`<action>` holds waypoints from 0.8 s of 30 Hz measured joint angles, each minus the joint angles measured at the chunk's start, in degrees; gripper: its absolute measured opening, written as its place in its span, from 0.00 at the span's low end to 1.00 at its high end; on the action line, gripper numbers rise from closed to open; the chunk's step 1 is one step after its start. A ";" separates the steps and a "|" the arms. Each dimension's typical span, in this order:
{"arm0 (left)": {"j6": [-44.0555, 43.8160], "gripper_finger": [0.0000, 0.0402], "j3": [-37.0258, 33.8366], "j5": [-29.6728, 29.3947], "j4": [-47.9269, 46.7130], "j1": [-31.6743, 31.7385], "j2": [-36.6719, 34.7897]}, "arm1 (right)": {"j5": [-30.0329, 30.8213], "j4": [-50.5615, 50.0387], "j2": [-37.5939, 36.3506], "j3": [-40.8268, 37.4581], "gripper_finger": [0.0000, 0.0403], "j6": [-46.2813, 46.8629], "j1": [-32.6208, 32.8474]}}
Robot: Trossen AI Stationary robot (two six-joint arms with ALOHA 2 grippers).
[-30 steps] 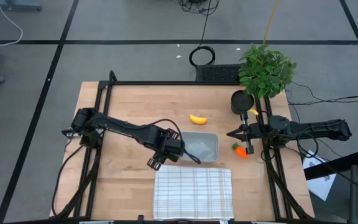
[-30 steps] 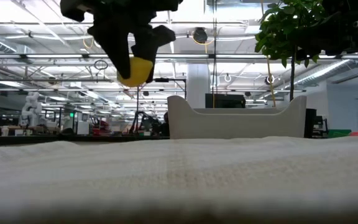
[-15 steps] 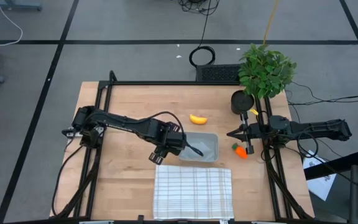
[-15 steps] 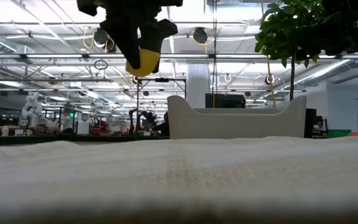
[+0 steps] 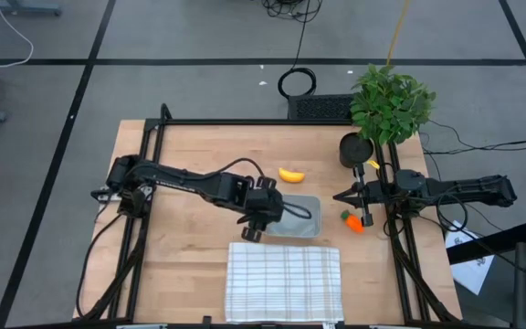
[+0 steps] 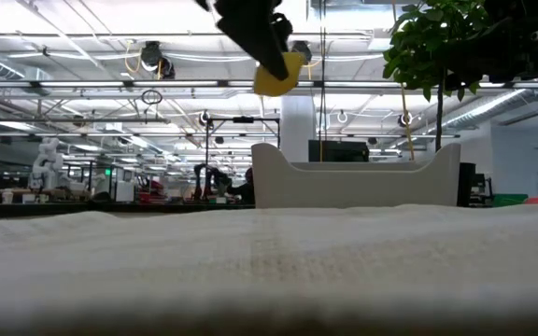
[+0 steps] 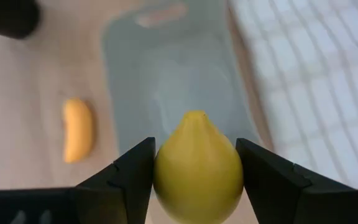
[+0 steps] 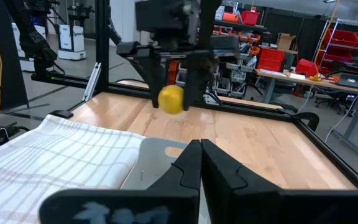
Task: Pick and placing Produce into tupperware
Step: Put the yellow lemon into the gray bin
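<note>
A yellow lemon [image 7: 197, 165] is held in the air by my left gripper [image 5: 268, 217], over the left edge of the translucent tupperware [image 5: 304, 219]. The same lemon [image 6: 276, 77] shows high above the tupperware's wall [image 6: 358, 177] in the low view. The tupperware's inside looks bare [image 7: 173, 74]. A yellow banana [image 5: 290, 175] lies on the wood just beyond it. An orange carrot with a green top [image 5: 352, 221] lies to its right. My right gripper [image 5: 341, 196] waits shut at the right, above the carrot. My left gripper pinches the lemon by its two widest sides [image 7: 160, 171] between its two fingers [image 7: 263, 177]. The fingers slant down from the table's left. The lemon is lifted clear of everything, its pointed tip [image 7: 196, 115] facing away from the gripper toward the tupperware.
A white checked cloth [image 5: 284, 281] lies at the table's near edge, in front of the tupperware. A black round pot [image 5: 355, 148] and a leafy green plant [image 5: 391, 102] stand at the far right. Bare wood stretches to the left of the tupperware.
My left gripper has carried the lemon up and toward the table's right, from beside the tupperware's left edge to over it. It has tipped its fingers more forward on the way. The hold on the lemon looks unchanged.
</note>
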 joint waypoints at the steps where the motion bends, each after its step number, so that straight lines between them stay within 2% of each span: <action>1: -0.41 0.53 0.00 -0.79 0.62 0.22 0.00 | 0.00 0.00 0.00 0.00 0.00 0.00 0.00; 12: 2.91 0.53 1.86 -1.84 4.59 3.22 0.00 | 0.00 0.41 0.00 0.00 0.00 0.00 -0.01; 24: 6.34 0.53 7.08 1.37 4.80 5.32 0.88 | 0.00 0.83 0.01 0.00 0.00 0.00 -0.02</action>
